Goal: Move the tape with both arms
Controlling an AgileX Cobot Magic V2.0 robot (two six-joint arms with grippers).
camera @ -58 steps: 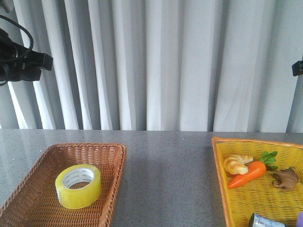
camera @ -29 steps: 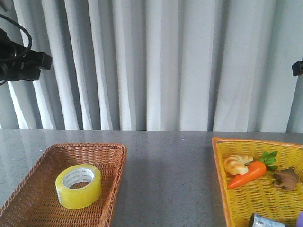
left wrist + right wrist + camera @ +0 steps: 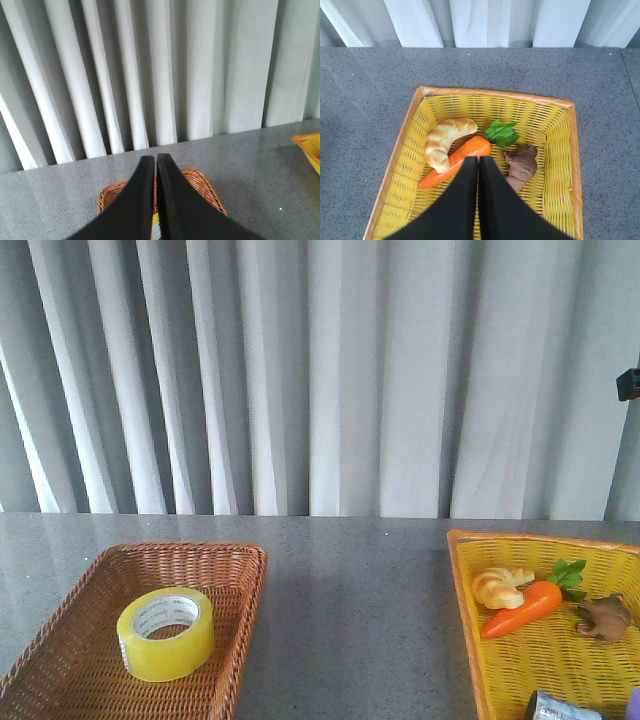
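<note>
The yellow tape roll [image 3: 165, 633] with a white printed core lies tilted in the brown wicker basket [image 3: 245, 585] at the front left. In the left wrist view only a sliver of the tape [image 3: 155, 230] shows between the fingers. My left gripper [image 3: 155, 159] is shut and empty, high above that basket [image 3: 202, 186]. My right gripper [image 3: 478, 160] is shut and empty, high above the yellow basket [image 3: 490, 94]. In the front view the left arm is out of view; a small black part of the right arm [image 3: 629, 383] shows at the right edge.
The yellow basket [image 3: 462, 580] at the right holds a croissant [image 3: 502, 586], a carrot [image 3: 525, 608], a brown toy [image 3: 603, 619] and a silvery cylinder [image 3: 560, 707]. Grey tabletop [image 3: 350, 600] lies between the baskets. White curtains hang behind.
The left arm, seen at the upper left of the front view before, has left that view. The tape and the baskets have not moved.
</note>
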